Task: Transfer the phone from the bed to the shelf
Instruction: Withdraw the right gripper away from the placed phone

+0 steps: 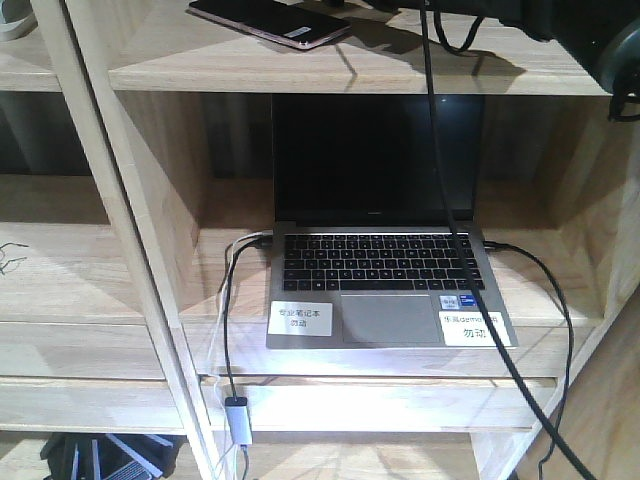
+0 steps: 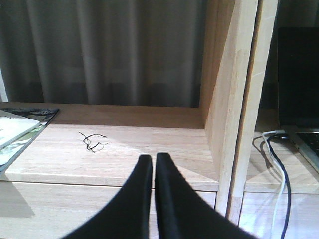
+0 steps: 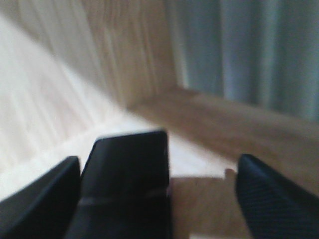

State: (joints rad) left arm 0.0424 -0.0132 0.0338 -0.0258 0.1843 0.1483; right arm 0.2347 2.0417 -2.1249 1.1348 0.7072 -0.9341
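The phone (image 1: 270,22) lies flat on the top board of the shelf (image 1: 330,72), black with a rose-gold edge, above the laptop cubby. In the right wrist view the phone (image 3: 124,184) rests on the pale board (image 3: 40,114) between the fingers of my right gripper (image 3: 158,159). That gripper is open: the phone sits beside the left finger, with a wide gap to the right one. My left gripper (image 2: 153,157) is shut and empty, hovering over a lower shelf board (image 2: 129,149). The bed is out of view.
An open grey laptop (image 1: 380,250) fills the middle cubby, with cables (image 1: 228,330) and an adapter (image 1: 238,415) hanging off its board. A thick black cable (image 1: 440,200) drops across it. A wire tangle (image 2: 92,141) and a booklet (image 2: 15,134) lie on the left board.
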